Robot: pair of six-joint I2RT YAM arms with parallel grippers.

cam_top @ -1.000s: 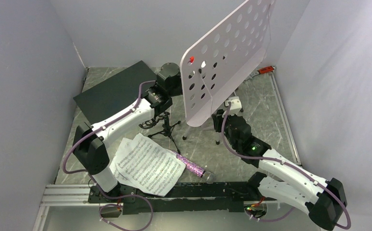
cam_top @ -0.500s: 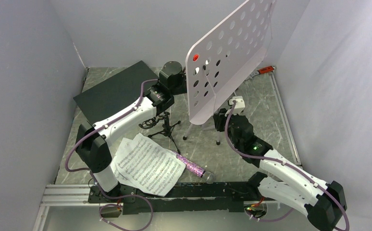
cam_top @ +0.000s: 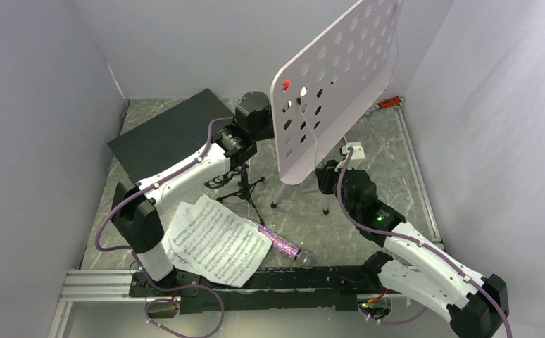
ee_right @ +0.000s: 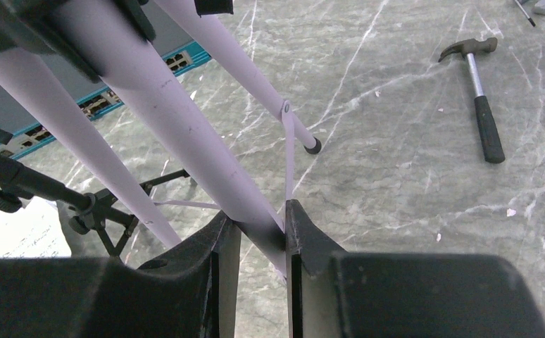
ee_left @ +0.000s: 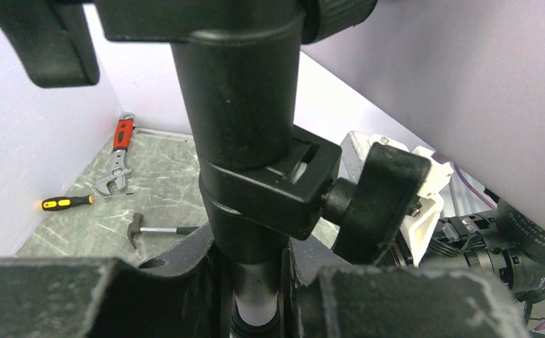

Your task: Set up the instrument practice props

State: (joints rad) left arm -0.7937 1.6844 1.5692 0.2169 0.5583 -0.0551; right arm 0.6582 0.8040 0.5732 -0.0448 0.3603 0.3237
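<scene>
On the table, the music stand rises seemingly upright, both jaws clamped on it.

The music stand has shifted rightward and turned slightly.

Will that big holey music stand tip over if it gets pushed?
Probably, yes. The music stand carries a wide plate high above thin tripod legs, so it looks top-heavy. The plate is tilted, and the left gripper on its pole and the right gripper on a leg both clamp it. It looks stiff, not floppy.
</scene>
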